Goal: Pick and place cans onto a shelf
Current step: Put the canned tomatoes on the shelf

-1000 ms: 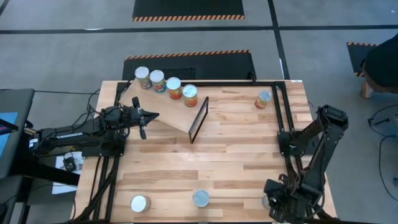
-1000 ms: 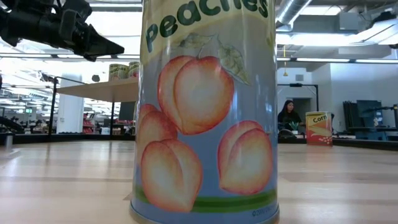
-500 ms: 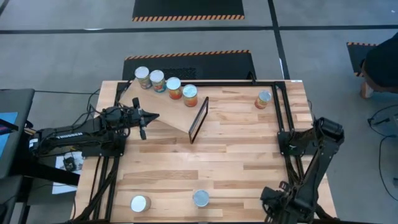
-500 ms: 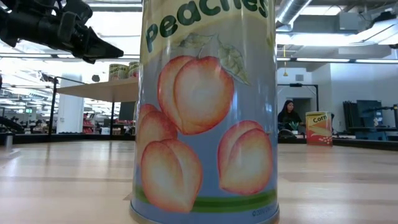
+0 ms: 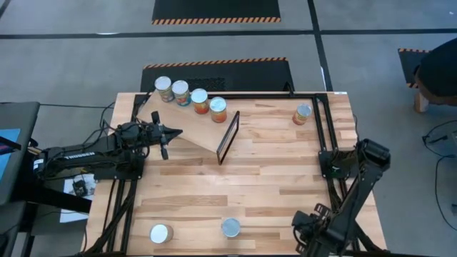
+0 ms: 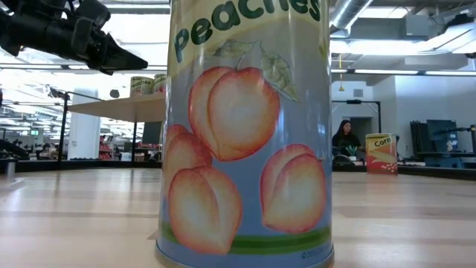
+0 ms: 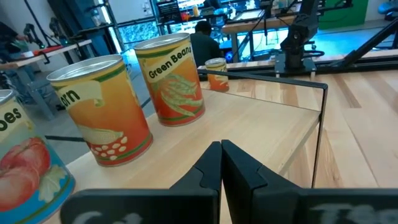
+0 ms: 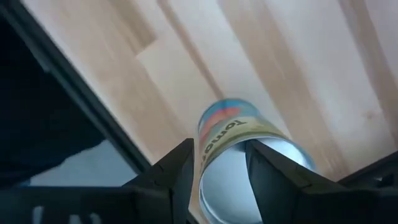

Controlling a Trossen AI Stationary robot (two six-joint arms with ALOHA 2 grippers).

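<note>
Four cans (image 5: 190, 96) stand in a row on the slanted plywood shelf (image 5: 193, 135), whose black frame (image 5: 228, 135) is at its right end. My left gripper (image 5: 173, 133) is shut and empty, hovering over the shelf near the cans; the left wrist view shows a green-beans can (image 7: 177, 81) and a corn can (image 7: 102, 112) ahead of it. My right gripper (image 5: 305, 230) is at the near right corner, open above a can (image 8: 233, 134) with a blue-and-orange label. Loose cans stand at the near edge (image 5: 230, 228), the near left (image 5: 161, 233) and the far right (image 5: 303, 114). My right gripper holds its two fingers apart, up above the silver lid (image 8: 249, 186). The fingers (image 8: 180, 174) come from above, pointing down toward the can. Whether the can's bottom is off the table, I cannot tell.
A black rail frame (image 5: 323, 135) runs along the table's right side, close to my right arm. The peaches can (image 6: 245, 134) at the near edge fills the low view. A person (image 6: 344, 138) sits in the room beyond the table.
My right arm has folded lower, and its gripper has shifted a little toward the table's left edge at the near right corner.
</note>
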